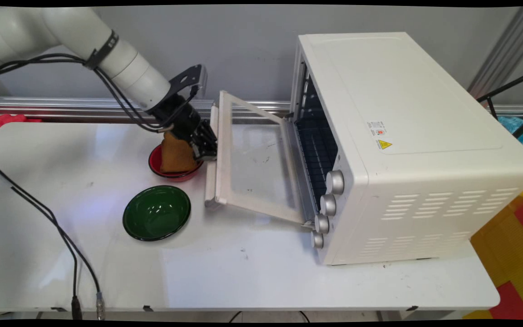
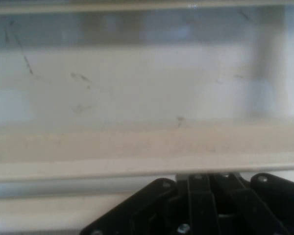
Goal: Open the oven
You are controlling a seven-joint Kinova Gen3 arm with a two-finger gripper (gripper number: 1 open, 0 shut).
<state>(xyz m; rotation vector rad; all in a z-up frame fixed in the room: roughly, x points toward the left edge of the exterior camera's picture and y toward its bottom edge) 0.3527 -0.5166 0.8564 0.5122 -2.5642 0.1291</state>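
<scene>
Door [image 1: 252,159] of the white oven [image 1: 407,136] hangs open, sloping down towards the table's [image 1: 243,272] left side, its glass pane facing up and its free edge low, near the middle of the table; the oven itself stands on the table's right half, reaching close to the right edge, with its mouth turned left; a dark wire rack [image 1: 316,150] shows inside the mouth, and four silver knobs [image 1: 329,204] run in a row down the oven's near front corner; the gripper [image 1: 206,147] sits right at the door's free edge, near the middle of the pale handle [image 1: 210,181], and whether it touches that edge cannot be made out; whether the claw is spread or pressed together cannot be told either, since the hand view shows only its black linkage at the bottom, with the door's pale frame bar [image 2: 137,142] straight across in front of it and the smudged glass [image 2: 137,83] beyond; just left of the gripper a red bowl [image 1: 153,164] stands on the table with an orange-brown lump [image 1: 176,154] upright in it; a green bowl [image 1: 157,212] stands nearer the table's near edge, just beside the red one and apart from the handle; black cables [image 1: 61,231] trail over the table's left side down to its near edge.
</scene>
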